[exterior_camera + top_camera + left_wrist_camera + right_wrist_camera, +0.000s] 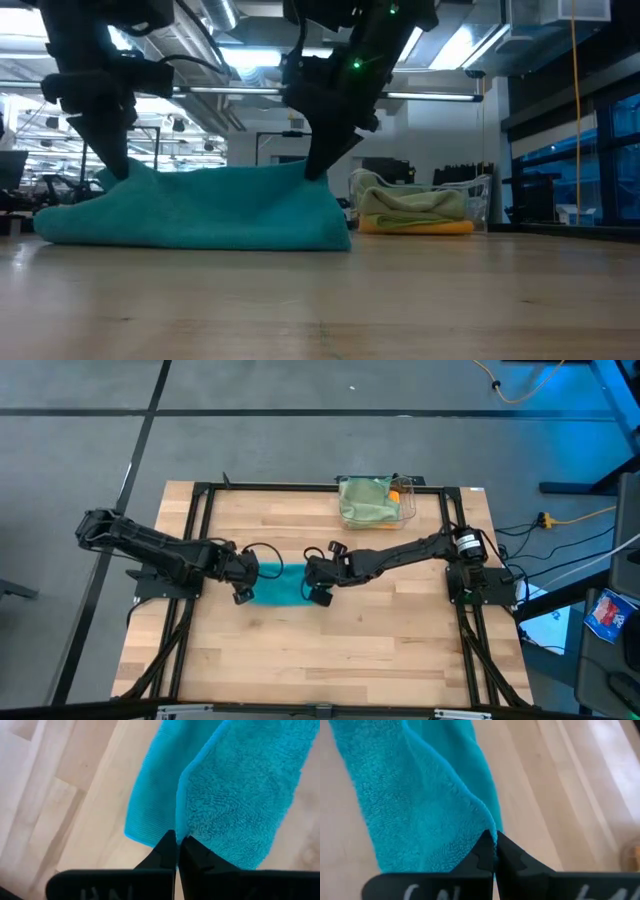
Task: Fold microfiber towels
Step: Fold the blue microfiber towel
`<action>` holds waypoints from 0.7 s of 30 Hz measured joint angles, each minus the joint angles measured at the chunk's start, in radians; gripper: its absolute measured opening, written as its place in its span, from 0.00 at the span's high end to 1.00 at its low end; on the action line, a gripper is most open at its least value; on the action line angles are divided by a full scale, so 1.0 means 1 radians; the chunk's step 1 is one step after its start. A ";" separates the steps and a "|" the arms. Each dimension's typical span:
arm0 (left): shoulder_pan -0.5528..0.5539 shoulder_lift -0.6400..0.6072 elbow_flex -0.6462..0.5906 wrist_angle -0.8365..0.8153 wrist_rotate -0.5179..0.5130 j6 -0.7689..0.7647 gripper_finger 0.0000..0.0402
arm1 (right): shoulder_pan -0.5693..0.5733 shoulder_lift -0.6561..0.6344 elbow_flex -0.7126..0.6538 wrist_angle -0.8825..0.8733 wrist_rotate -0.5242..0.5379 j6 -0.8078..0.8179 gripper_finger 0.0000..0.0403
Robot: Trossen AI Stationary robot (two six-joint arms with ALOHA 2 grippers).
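Observation:
A teal towel [280,586] lies mid-table between my two grippers, and in the low view the teal towel [200,208] rests its lower part on the wood. My left gripper [244,574] is shut on its left upper corner, my right gripper [316,576] on its right upper corner. The low view shows the left gripper [117,168] and right gripper [318,172] coming down from above. The wrist views show the left gripper [177,837] and right gripper [492,836] closed on teal cloth. My left gripper pinches the towel's corner [182,827] between its two fingers, slanting down from above. That end is raised and the cloth falls from it to the table. My right gripper pinches the opposite corner [487,826] between its two fingers, slanting down from above. The top edge [220,170] runs nearly straight between the two holds, and the bottom [200,240] lies on the table.
A clear plastic bin [408,508] stands at the table's far edge, right of centre, holding a sage green towel [365,500] and an orange one [397,488]. Bare wood lies toward the near edge. Black frame rails [200,540] run along both sides.

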State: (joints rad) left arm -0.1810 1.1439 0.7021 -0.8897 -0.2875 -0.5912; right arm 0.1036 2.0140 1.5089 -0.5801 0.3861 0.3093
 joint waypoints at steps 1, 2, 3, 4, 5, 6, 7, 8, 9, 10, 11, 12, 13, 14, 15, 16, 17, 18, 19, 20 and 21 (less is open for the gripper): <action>0.009 0.000 0.000 -0.001 0.000 0.003 1.00 | -0.003 0.000 0.000 -0.005 0.008 0.001 1.00; 0.019 0.000 0.000 0.000 -0.001 0.012 1.00 | -0.005 0.000 0.000 -0.009 0.017 0.000 1.00; 0.026 0.000 0.000 0.000 -0.004 0.025 1.00 | -0.008 0.000 0.000 -0.012 0.025 0.000 1.00; 0.033 0.001 0.000 0.000 -0.012 0.040 1.00 | -0.010 0.000 0.000 -0.014 0.031 0.000 1.00; 0.040 0.004 0.000 0.000 -0.021 0.050 1.00 | -0.014 0.000 0.000 -0.015 0.032 0.000 1.00; 0.048 0.011 0.000 0.000 -0.025 0.057 1.00 | -0.017 0.000 0.000 -0.015 0.032 0.000 1.00; 0.055 0.018 0.000 0.000 -0.026 0.064 1.00 | -0.020 0.001 0.000 -0.015 0.032 0.000 1.00; 0.061 0.027 0.000 0.000 -0.028 0.072 1.00 | -0.021 0.003 0.000 -0.015 0.032 0.000 1.00; 0.066 0.039 0.000 0.002 -0.029 0.077 1.00 | -0.022 0.005 0.000 -0.020 0.032 0.000 1.00; 0.071 0.052 0.000 0.000 -0.029 0.078 1.00 | -0.025 0.008 0.000 -0.029 0.032 0.000 1.00; 0.077 0.065 0.000 0.000 -0.029 0.078 1.00 | -0.027 0.015 -0.001 -0.027 0.032 0.000 1.00; 0.081 0.079 0.000 0.002 -0.029 0.079 1.00 | -0.029 0.019 -0.002 -0.022 0.032 0.000 1.00; 0.086 0.091 0.000 0.000 -0.029 0.080 1.00 | -0.031 0.022 -0.005 -0.029 0.032 0.000 1.00; 0.091 0.101 0.000 -0.001 -0.029 0.080 1.00 | -0.033 0.022 -0.009 -0.034 0.032 0.001 1.00; 0.096 0.109 0.000 0.000 -0.029 0.080 1.00 | -0.035 0.022 -0.010 -0.032 0.032 0.001 0.99; 0.101 0.114 0.000 -0.001 -0.029 0.081 0.99 | -0.037 0.022 -0.010 -0.028 0.032 0.001 0.98; 0.106 0.115 0.000 -0.004 -0.029 0.081 0.99 | -0.040 0.022 -0.010 -0.028 0.037 0.002 0.96; 0.112 0.116 0.000 -0.002 -0.029 0.081 0.98 | -0.042 0.022 -0.010 -0.027 0.038 0.002 0.94; 0.117 0.119 0.000 -0.002 -0.029 0.081 0.97 | -0.043 0.022 -0.010 -0.027 0.038 0.000 0.92; 0.124 0.119 0.000 -0.005 -0.029 0.081 0.96 | -0.044 0.022 -0.010 -0.027 0.039 -0.002 0.89; 0.129 0.119 0.000 -0.006 -0.029 0.081 0.95 | -0.046 0.022 -0.010 -0.026 0.039 -0.004 0.87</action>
State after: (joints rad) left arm -0.0516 1.2626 0.7021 -0.8955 -0.3164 -0.5102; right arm 0.0577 2.0357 1.4994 -0.6066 0.4252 0.3054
